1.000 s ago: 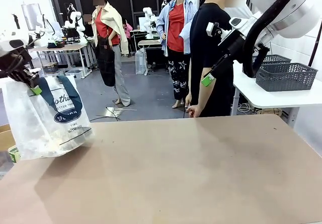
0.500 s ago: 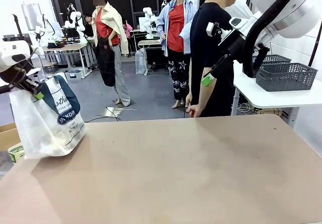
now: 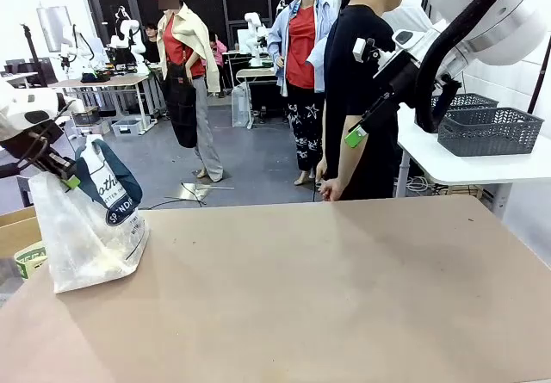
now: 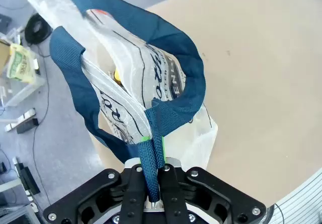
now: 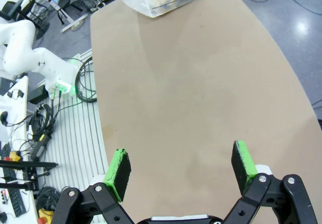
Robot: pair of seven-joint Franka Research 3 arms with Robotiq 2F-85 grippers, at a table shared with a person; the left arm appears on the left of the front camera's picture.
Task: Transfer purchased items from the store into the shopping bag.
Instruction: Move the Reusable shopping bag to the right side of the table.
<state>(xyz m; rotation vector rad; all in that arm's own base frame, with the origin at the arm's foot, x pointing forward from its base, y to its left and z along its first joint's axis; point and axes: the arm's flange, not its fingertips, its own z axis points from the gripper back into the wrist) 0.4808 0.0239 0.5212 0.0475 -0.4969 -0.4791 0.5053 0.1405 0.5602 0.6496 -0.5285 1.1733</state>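
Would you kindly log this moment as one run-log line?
left gripper: shut on navy strap handle | shopping bag: resting at table left edge | right gripper: open, empty, raised

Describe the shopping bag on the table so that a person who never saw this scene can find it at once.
Start at the big tan table and go to its left edge on the side away from the robot. There stands the shopping bag, tall, of translucent white plastic. It alone has navy strap handles and a round navy logo with white script, and the left pincer is shut on one strap.
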